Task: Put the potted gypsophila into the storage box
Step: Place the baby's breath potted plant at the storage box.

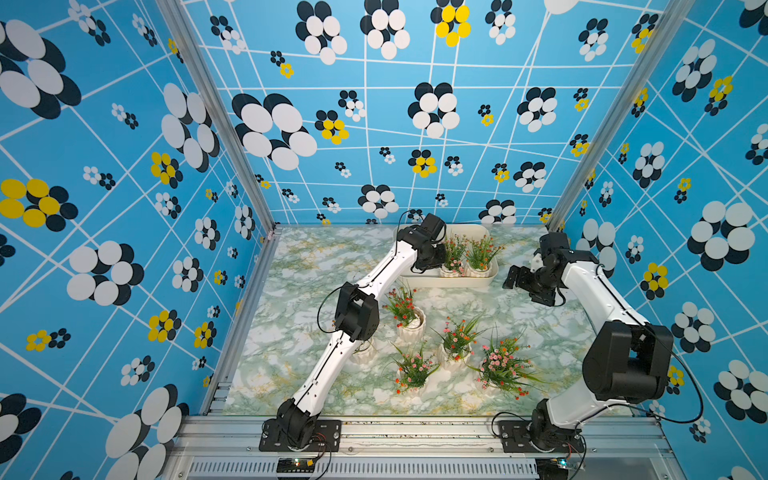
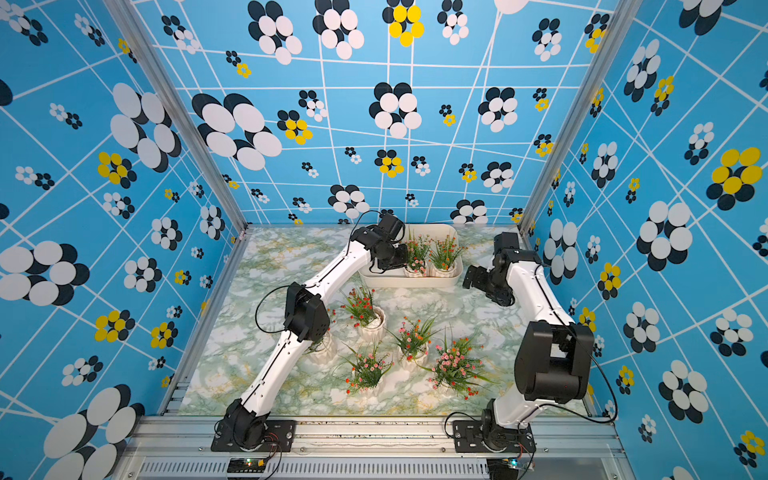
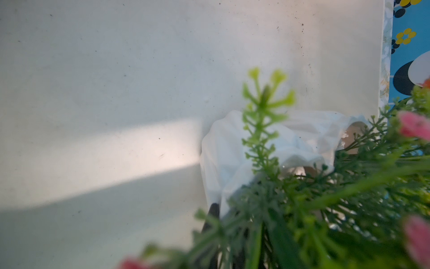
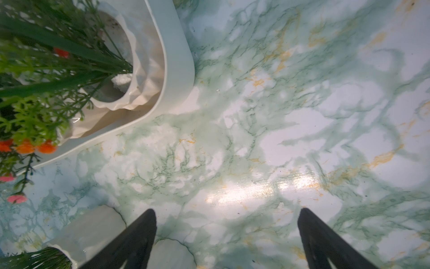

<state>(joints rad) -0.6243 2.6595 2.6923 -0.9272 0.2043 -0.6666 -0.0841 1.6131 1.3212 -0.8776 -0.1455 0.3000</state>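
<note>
Nearest me, five pots (image 1: 456,347) stand loose on the tabletop (image 1: 299,316), one half hidden under the left arm (image 1: 332,365). Farther back, the right end effector (image 4: 226,209) hangs wide and empty over bare tabletop, just beside the end of the box (image 1: 457,281). The box sits at the far edge with two more pots upright inside, a pink-flowered pot (image 1: 452,266) and an orange-flowered pot (image 1: 478,259), side by side toward its right end. The left end effector (image 1: 433,258) is down in the box against the pink-flowered pot, jaws closed tight. Leaves hide whether it pinches the rim, so I cannot tell. I'd say a set-down is in hand. Next it would need to let go, rise straight clear of the blossoms, then reach for a front pot.
</note>
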